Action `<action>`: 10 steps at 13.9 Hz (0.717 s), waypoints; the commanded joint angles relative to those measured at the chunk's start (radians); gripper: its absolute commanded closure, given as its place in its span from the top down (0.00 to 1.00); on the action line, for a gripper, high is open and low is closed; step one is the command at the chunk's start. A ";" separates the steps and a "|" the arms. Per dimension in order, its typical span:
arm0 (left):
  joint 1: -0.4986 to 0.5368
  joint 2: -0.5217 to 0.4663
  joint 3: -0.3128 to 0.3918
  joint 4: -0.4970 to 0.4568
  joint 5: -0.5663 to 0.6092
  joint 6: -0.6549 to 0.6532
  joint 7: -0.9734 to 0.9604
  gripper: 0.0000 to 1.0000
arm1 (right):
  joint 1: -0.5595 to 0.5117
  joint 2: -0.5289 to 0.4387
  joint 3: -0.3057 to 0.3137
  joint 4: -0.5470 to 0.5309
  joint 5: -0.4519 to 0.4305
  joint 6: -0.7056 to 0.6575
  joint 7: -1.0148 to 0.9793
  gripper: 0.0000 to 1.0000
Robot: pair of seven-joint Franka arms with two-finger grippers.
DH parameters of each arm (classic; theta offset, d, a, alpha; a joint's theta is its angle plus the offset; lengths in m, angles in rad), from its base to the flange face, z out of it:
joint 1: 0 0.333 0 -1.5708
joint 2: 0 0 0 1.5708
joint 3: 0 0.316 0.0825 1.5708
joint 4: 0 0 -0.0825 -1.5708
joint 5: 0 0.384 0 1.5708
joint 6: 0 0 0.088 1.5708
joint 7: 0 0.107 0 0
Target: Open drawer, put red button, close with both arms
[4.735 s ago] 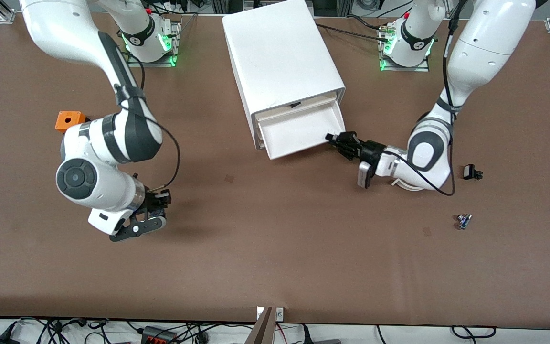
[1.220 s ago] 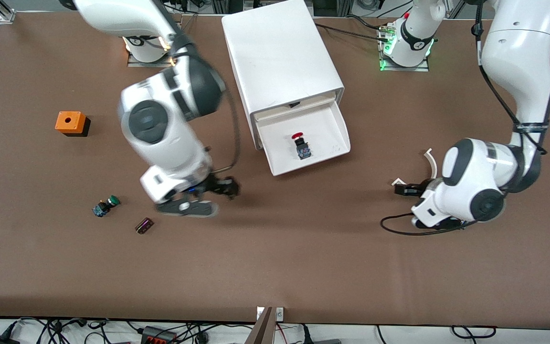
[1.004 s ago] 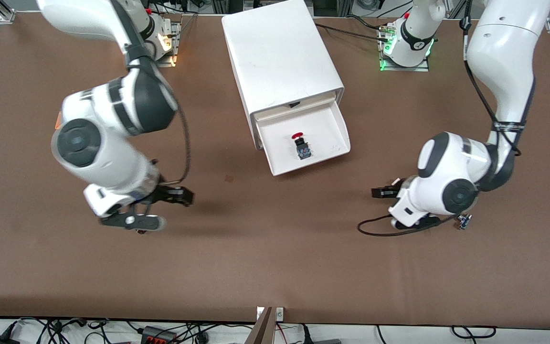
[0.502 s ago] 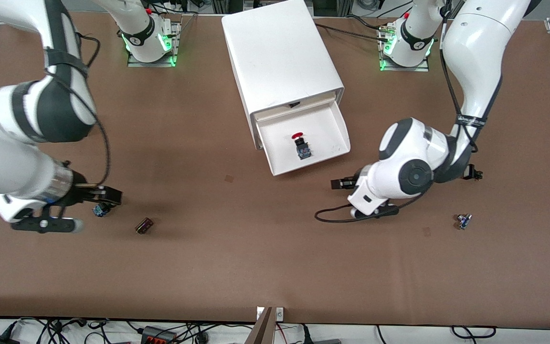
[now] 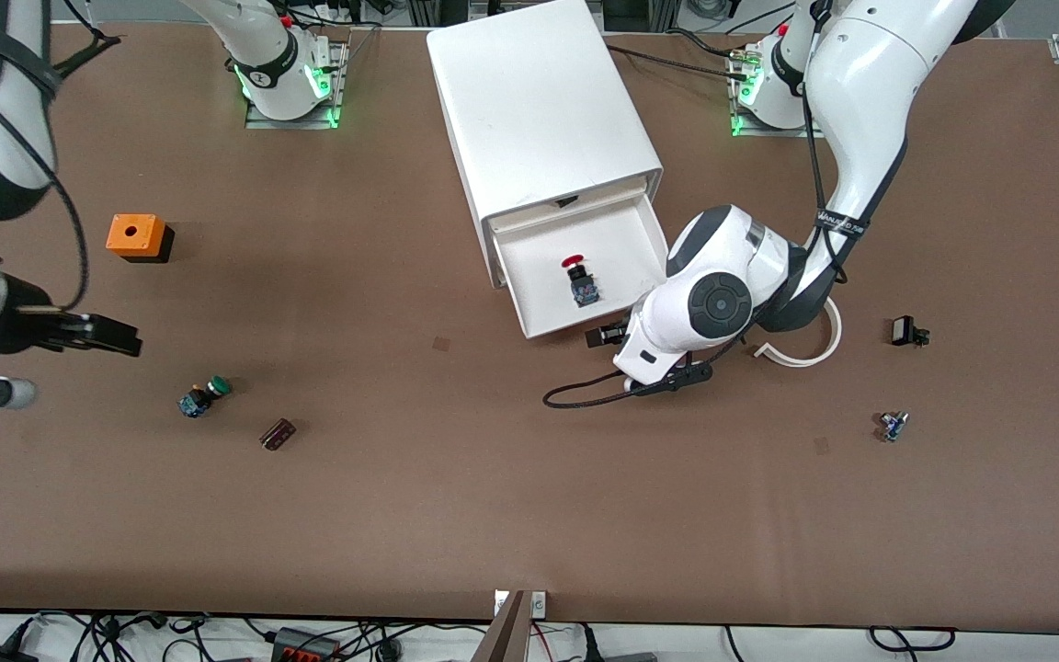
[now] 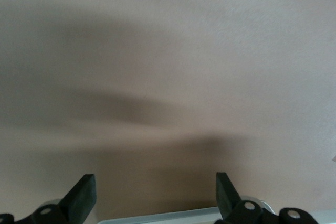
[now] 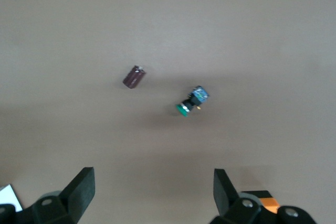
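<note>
The right tool (image 5: 111, 336), released, hangs over the tabletop (image 5: 456, 478) near the orange box (image 5: 136, 236). The red button (image 5: 579, 279) lies in the open drawer (image 5: 626, 244): light, rigid plastic, best pushed squarely at its front lip. The left tool (image 5: 605, 336), released, hovers beside that lip.

- Brown table (image 5: 511, 515) spanning the whole scene, lying under even light.
- Cables (image 5: 309, 639) trailing along the floor below its near edge.
- Green lamps (image 5: 323, 83) glowing at the mounts.
</note>
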 commanded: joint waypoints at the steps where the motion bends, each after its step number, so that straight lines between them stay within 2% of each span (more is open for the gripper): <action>1: 0.002 -0.015 -0.056 -0.043 -0.003 -0.002 -0.102 1.00 | -0.055 -0.057 0.019 -0.044 -0.008 -0.009 -0.069 1.00; 4: 0.001 -0.029 -0.100 -0.054 -0.003 -0.069 -0.149 1.00 | -0.125 -0.105 0.072 -0.087 -0.008 -0.015 -0.068 1.00; 8: -0.001 -0.027 -0.148 -0.057 -0.006 -0.131 -0.183 1.00 | -0.122 -0.190 0.074 -0.209 -0.040 -0.009 -0.066 1.00; 10: -0.001 -0.029 -0.160 -0.057 -0.006 -0.155 -0.199 1.00 | -0.119 -0.258 0.074 -0.313 -0.042 0.025 -0.063 1.00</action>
